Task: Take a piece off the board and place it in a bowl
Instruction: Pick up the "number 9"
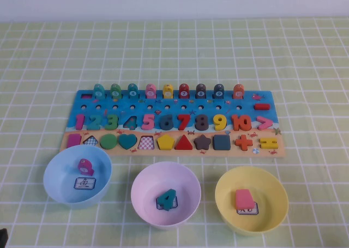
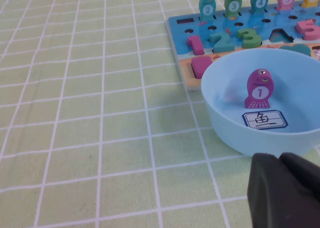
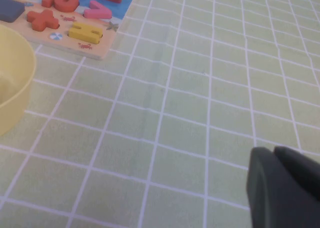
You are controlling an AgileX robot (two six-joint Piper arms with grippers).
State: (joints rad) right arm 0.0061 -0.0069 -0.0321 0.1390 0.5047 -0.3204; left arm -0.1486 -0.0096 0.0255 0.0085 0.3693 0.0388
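Note:
The yellow numeral 9 [image 1: 220,121] lies in its slot in the number row of the board [image 1: 248,101], between the 8 and the orange 10. The pale pink bowl [image 1: 146,185] stands in front of the board's middle and holds a teal 4 [image 1: 167,199]. My left gripper [image 2: 280,159] is shut and empty, low beside the light blue bowl [image 2: 225,118], off the board's left end [image 2: 175,25]. My right gripper [image 3: 274,151] is shut and empty over bare cloth, to the right of the board's right end [image 3: 75,43]. Neither gripper is near the 9.
The light blue bowl [image 1: 57,174] holds a purple fish peg [image 1: 84,167] and a card. The yellow bowl [image 1: 229,204] holds a pink piece [image 1: 244,198]. A yellow pentagon [image 1: 166,142] and a yellow equals sign [image 1: 268,143] lie on the tan strip. Green checked cloth covers the table.

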